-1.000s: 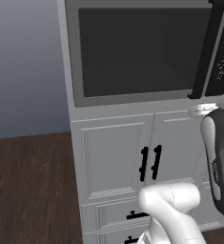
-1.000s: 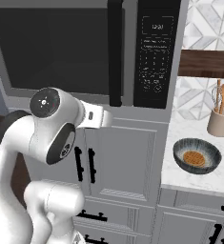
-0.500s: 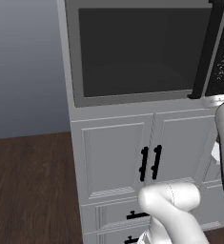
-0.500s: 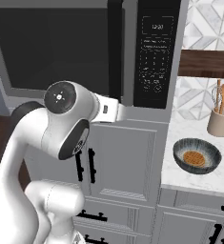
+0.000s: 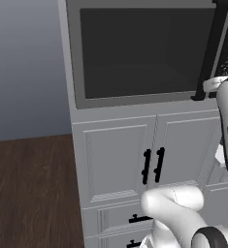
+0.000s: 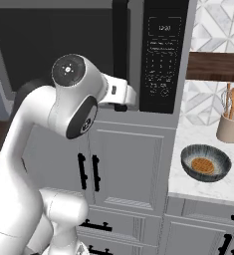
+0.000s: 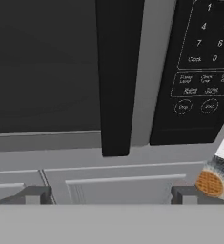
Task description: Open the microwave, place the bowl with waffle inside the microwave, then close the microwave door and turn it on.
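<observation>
Microwave [image 6: 113, 50], a large boxy grey appliance with a dark glass front, sits built in above white panelled cabinet doors [image 5: 149, 157] that carry short black handles. Its microwave door [image 5: 139, 51], a grey-framed panel with a wide dark window, lies shut and flush with the body, and the long black vertical bar handle [image 7: 117, 76] runs down the door's right edge, just left of the black keypad panel [image 6: 162, 55] with its white markings. The white arm's two-finger gripper [image 7: 111, 194] is close in front of the microwave, level with the handle's lower part; its dark fingertips [image 7: 35, 194] stand wide apart, released, with nothing between them. To the right of the microwave and lower, on the pale stone counter [image 6: 223, 182], rests the small round dark-rimmed bowl [image 6: 205, 162], upright, with the orange-brown waffle [image 6: 203, 165] lying inside it. Behind the bowl, also right of the microwave, stands a beige crock of wooden utensils [image 6: 230, 127].
</observation>
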Motion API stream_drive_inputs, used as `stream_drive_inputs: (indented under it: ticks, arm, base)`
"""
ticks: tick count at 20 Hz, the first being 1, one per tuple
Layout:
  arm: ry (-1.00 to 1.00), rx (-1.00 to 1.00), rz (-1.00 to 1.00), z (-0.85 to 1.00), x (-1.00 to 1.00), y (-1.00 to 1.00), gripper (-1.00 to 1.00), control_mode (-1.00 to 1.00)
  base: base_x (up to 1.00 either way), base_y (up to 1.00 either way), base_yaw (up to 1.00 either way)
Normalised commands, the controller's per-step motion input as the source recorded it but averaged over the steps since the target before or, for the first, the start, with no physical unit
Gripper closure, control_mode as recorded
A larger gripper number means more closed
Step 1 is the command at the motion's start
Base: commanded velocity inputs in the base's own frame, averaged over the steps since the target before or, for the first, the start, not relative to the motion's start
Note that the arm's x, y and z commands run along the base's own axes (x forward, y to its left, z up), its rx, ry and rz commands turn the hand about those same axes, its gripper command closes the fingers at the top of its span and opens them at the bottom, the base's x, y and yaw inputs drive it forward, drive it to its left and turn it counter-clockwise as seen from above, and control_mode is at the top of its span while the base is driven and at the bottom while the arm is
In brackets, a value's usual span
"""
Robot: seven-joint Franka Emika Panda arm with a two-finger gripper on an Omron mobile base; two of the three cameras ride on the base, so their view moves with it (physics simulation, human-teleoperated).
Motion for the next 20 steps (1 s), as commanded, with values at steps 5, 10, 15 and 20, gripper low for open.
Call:
stream_drive_inputs:
  ticks: [5, 10, 15, 20]
  arm:
    - [-0.08, 0.0, 0.0, 0.04, 0.49, 0.0, -1.0, -1.0]
    - [-0.21, 0.0, 0.01, 0.02, 0.36, 0.0, -1.0, -1.0]
    - [-0.39, 0.0, 0.02, 0.07, 0.22, 0.0, -1.0, -1.0]
    - [-0.13, 0.0, 0.0, 0.0, 0.38, 0.0, -1.0, -1.0]
  base:
    - [0.0, 0.0, 0.0]
    - [0.0, 0.0, 0.0]
    - [0.0, 0.0, 0.0]
    - [0.0, 0.0, 0.0]
